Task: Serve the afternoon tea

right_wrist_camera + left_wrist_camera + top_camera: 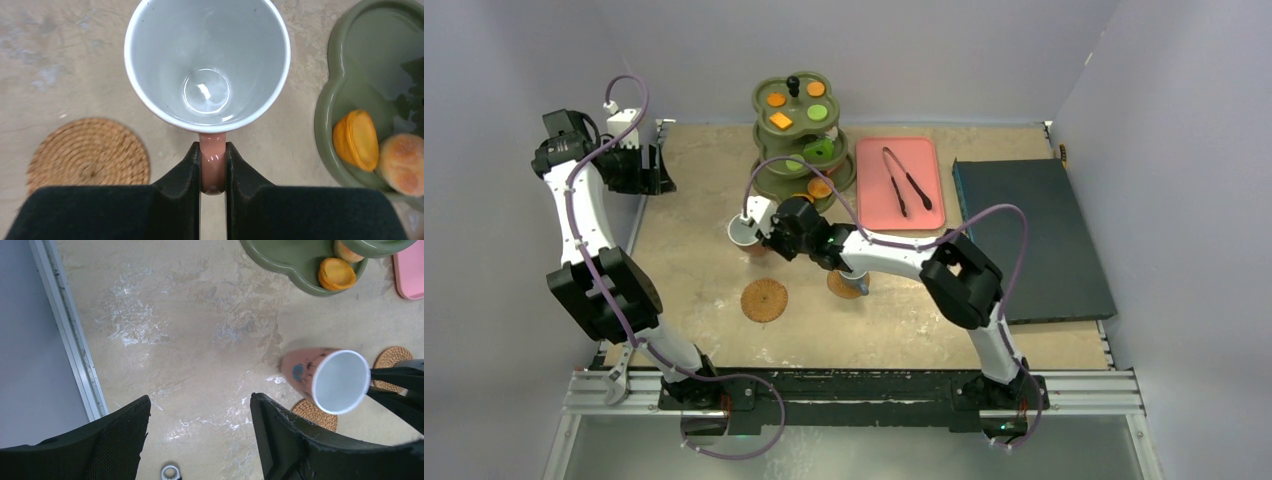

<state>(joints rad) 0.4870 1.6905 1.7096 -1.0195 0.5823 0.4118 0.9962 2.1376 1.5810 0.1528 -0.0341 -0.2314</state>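
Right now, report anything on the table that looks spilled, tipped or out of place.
Nothing is spilled: the terracotta cup, pinched by its handle in the right gripper, is empty. One orange pastry on the stand's bottom tier leans on edge instead of lying flat.

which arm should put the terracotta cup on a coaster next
Right. The right tool is shut on the handle of the terracotta cup, with a coaster close beside it. The left tool is open and empty, farther from the cup.
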